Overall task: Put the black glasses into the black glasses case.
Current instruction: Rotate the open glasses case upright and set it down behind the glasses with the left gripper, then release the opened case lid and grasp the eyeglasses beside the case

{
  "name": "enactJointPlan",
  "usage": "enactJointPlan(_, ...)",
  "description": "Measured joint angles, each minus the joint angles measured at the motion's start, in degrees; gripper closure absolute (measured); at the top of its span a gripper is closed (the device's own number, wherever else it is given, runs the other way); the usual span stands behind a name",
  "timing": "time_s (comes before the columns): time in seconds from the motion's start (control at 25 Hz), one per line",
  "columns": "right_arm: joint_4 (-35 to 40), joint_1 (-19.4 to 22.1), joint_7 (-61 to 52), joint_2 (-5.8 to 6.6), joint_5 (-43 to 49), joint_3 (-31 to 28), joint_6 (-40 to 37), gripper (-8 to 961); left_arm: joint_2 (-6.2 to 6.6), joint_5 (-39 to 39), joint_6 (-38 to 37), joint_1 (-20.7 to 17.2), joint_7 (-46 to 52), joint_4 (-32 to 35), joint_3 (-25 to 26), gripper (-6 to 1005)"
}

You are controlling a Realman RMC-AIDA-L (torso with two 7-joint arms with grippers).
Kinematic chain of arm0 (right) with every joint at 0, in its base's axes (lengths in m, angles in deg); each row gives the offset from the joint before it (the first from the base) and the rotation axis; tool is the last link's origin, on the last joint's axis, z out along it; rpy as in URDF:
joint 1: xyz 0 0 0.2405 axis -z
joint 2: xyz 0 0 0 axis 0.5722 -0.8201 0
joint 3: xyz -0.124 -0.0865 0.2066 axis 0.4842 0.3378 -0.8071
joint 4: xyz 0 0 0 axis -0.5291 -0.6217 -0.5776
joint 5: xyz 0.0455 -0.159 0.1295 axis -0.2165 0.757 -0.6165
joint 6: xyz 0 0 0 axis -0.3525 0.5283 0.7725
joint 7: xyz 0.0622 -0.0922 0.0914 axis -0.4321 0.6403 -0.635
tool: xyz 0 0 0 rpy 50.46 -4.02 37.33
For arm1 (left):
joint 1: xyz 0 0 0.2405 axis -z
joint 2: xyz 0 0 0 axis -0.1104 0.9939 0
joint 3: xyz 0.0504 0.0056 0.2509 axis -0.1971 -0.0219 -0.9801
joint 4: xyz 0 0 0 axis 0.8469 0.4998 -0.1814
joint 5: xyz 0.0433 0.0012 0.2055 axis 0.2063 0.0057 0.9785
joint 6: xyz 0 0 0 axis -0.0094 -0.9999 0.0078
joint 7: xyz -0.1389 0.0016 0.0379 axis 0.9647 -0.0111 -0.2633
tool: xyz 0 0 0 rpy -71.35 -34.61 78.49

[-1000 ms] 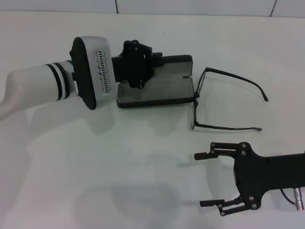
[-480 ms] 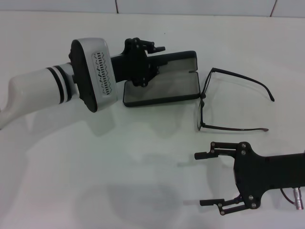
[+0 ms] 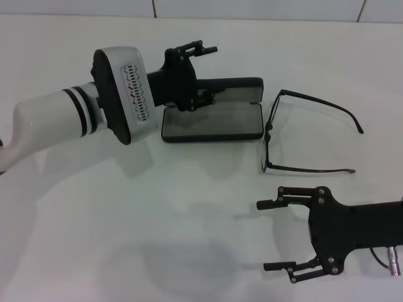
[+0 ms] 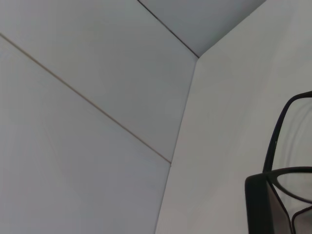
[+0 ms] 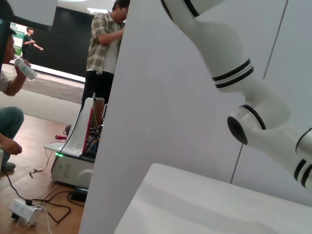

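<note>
White surface (image 3: 189, 220) carries open black glasses case (image 3: 214, 121), black glasses (image 3: 302, 135) beside it; my left hand (image 3: 201, 72) spread over case, right hand (image 3: 277, 236) spread nearby.

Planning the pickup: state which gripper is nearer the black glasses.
Right. The right gripper hangs open just in front of the black glasses; the left gripper is open over the black glasses case, beside them.

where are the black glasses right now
In the head view the black glasses lie unfolded on the white table, right of centre, just beside the open black glasses case and beyond the right hand.
</note>
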Motion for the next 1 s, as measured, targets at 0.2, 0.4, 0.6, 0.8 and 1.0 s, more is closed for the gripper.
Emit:
enactJointPlan(0.2, 0.0, -0.1, 0.0, 0.02, 0.0, 0.0, 0.0, 169, 0.04, -0.4, 0.2, 0.0, 0.2, 0.0, 0.0, 305)
enactJointPlan(0.4, 0.1, 0.0, 0.0, 0.11, 0.0, 0.0, 0.0, 169, 0.25, 2.3, 0.4, 1.7, 7.6, -0.4, 0.0, 237)
enactJointPlan(0.6, 0.1, 0.0, -0.4, 0.25, 0.0, 0.0, 0.1, 169, 0.32, 8.6, 0.4, 3.8, 16.5, -2.9, 0.0, 226)
enactJointPlan(0.8, 0.1, -0.1, -0.4, 0.27, 0.0, 0.0, 0.2, 169, 0.31, 12.3, 0.0, 5.1, 20.4, -3.6, 0.0, 227)
enactJointPlan(1.0, 0.1, 0.0, -0.5, 0.35, 0.0, -0.1, 0.3, 170, 0.35, 14.2, -3.5, 6.6, 24.5, -5.8, -0.1, 227)
